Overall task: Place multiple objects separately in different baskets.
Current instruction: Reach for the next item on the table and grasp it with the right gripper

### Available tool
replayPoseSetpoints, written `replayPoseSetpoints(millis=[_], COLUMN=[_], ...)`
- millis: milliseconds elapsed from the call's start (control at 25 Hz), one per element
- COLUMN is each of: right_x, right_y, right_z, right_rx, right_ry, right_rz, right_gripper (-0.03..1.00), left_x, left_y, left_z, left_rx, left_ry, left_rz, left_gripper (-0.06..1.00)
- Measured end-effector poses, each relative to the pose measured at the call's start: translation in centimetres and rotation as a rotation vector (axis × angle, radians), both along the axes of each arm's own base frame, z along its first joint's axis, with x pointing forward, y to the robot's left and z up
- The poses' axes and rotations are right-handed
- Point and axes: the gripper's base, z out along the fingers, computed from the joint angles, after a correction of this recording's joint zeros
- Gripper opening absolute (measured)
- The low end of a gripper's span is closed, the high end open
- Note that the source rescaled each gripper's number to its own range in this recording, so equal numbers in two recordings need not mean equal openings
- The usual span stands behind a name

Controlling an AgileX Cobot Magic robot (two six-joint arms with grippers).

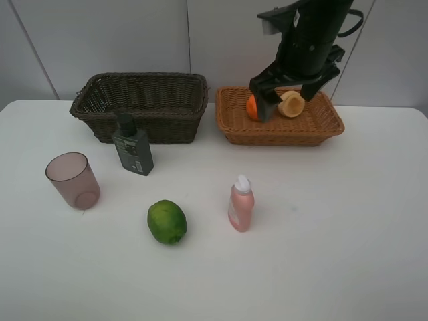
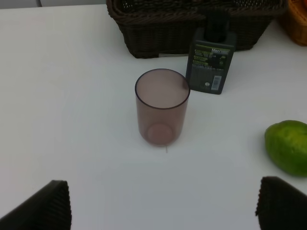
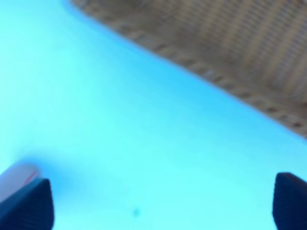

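The light tan basket point(image 1: 281, 134) at the back right holds an orange point(image 1: 252, 107) and a pale peach-like fruit point(image 1: 292, 103). My right gripper point(image 1: 289, 93) is open well above the table in front of that basket, with nothing between its fingers; the blurred right wrist view shows the open right gripper point(image 3: 158, 206) and the tan basket point(image 3: 240, 43). The dark brown basket point(image 1: 154, 124) stands at the back left. In front of it are a dark green pump bottle point(image 1: 132, 147), a mauve cup point(image 1: 72, 179), a lime point(image 1: 167, 222) and a pink bottle point(image 1: 241, 204). My left gripper point(image 2: 165, 211) is open, short of the cup point(image 2: 162, 106).
The left wrist view also shows the pump bottle point(image 2: 211, 62) against the dark basket point(image 2: 163, 28), and the lime point(image 2: 288, 146) at the side. The white table point(image 1: 334, 234) runs to a pale wall behind the baskets.
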Motion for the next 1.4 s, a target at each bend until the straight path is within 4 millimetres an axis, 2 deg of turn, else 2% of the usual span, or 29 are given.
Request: replayPoseSetpoints(millis=[160, 440, 560, 1000, 1400], right_x=[-2.4, -6.0, -6.9, -7.7, -7.0], right_y=[1.5, 5.2, 6.2, 5.8, 6.4], right_z=[0.0, -1.5, -2.2, -6.1, -9.5], right_rx=[0.005, 0.056, 0.081, 0.085, 0.045], right_ry=[0.021, 0.123, 0.137, 0.142, 0.187], right_rz=[-0.006, 0.042, 0.052, 0.033, 0.03], right_gripper=[1.0, 1.0, 1.0, 1.0, 1.0], left_x=[0.0, 0.0, 0.0, 0.0, 0.0], left_y=[0.0, 0.0, 0.0, 0.0, 0.0], left_z=[0.0, 0.0, 0.0, 0.0, 0.0], left_rx=[0.0, 0.0, 0.0, 0.0, 0.0], left_ry=[0.0, 0.0, 0.0, 0.0, 0.0], left_rz=[0.0, 0.0, 0.0, 0.0, 0.0], left_gripper=[1.0, 1.0, 1.0, 1.0, 1.0])
